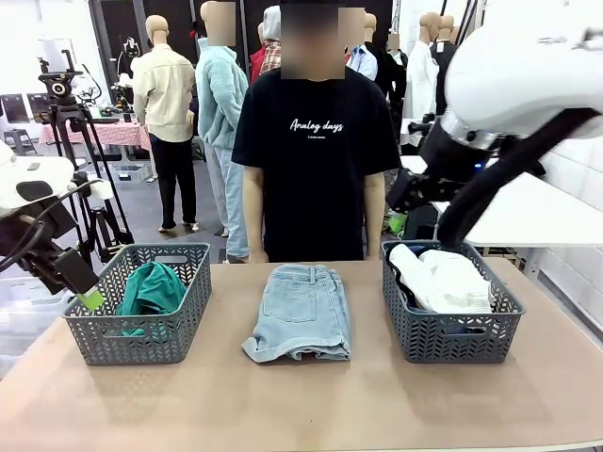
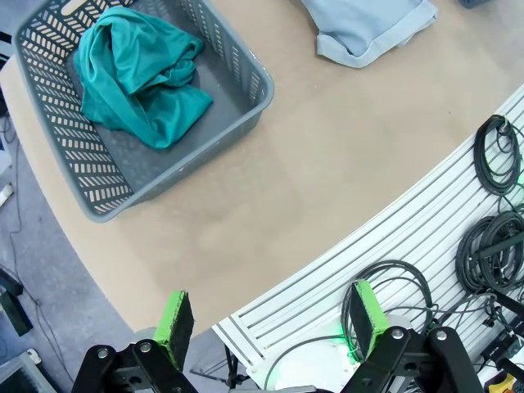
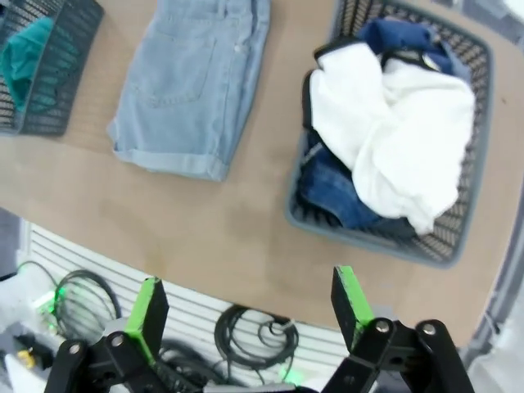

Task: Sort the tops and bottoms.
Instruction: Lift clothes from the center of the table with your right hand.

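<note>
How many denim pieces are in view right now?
2. The light-blue denim shorts lie on the table between the baskets; the dark blue jeans sit in the right basket under the white shirt. More could be buried.

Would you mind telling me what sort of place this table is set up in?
Probably a robotics lab staged for clothes sorting: a camera tripod behind, cable coils at the table edge, and grey baskets holding garments.

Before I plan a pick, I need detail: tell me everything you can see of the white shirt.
The white shirt is soft cloth with black trim at one edge, crumpled rather than flat. It lies heaped in the right basket, on top of the dark jeans, rising above the rim. Nothing grips it.
</note>
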You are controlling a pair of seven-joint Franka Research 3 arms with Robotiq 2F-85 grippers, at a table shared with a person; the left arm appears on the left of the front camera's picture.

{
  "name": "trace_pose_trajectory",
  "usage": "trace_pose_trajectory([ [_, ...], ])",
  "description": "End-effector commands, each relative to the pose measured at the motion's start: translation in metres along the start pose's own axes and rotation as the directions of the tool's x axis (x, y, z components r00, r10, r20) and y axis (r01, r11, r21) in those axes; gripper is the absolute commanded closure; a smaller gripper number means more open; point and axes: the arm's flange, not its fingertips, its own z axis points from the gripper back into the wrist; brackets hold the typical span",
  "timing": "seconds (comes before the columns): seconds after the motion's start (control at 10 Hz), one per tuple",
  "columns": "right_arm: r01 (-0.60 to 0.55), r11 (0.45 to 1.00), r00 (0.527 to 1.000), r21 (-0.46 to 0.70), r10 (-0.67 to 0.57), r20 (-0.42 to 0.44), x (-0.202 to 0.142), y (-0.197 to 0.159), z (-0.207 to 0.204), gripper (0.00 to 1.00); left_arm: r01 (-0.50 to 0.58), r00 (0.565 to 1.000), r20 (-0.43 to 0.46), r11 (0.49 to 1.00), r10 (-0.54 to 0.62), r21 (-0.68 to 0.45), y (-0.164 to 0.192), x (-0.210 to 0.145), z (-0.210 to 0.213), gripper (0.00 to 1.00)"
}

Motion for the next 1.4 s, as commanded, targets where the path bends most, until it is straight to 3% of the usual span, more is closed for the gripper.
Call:
trace_pose_trajectory([
  [0.0,0.049,0.999,0.999,0.015,-0.049,-0.010,0.064,0.024,-0.036,0.00,0.006,1.000,-0.001,1.000,-0.006,-0.006,0.001,-0.004,-0.003,0.00],
  [0.3,0.058,0.994,0.996,-0.090,-0.063,-0.058,0.139,0.068,-0.110,0.00,0.006,1.000,-0.001,1.000,-0.006,-0.006,0.001,-0.004,-0.003,0.00],
  [0.5,0.094,0.986,0.988,-0.138,-0.110,-0.112,0.171,0.070,-0.157,0.00,0.006,1.000,-0.001,1.000,-0.006,-0.006,0.001,-0.004,-0.003,0.00],
  [0.7,0.132,0.986,0.975,-0.097,-0.147,-0.165,0.181,0.064,-0.200,0.00,0.006,1.000,-0.001,1.000,-0.006,-0.006,0.001,-0.004,-0.003,0.00],
  [0.8,0.103,0.989,0.973,-0.106,-0.123,-0.197,0.176,0.067,-0.193,0.00,0.006,1.000,-0.001,1.000,-0.006,-0.006,0.001,-0.004,-0.003,0.00],
  [0.9,0.096,0.989,0.985,-0.108,-0.111,-0.135,0.167,0.057,-0.197,0.00,0.006,1.000,-0.001,1.000,-0.006,-0.006,0.001,-0.004,-0.003,0.00],
  [1.2,0.097,0.989,0.981,-0.113,-0.114,-0.157,0.173,0.059,-0.205,0.00,0.006,1.000,-0.001,1.000,-0.006,-0.006,0.001,-0.004,-0.003,0.00],
  [1.3,0.110,0.986,0.981,-0.123,-0.128,-0.143,0.157,0.071,-0.213,0.00,0.006,1.000,-0.001,1.000,-0.006,-0.006,0.001,-0.004,-0.003,0.00],
])
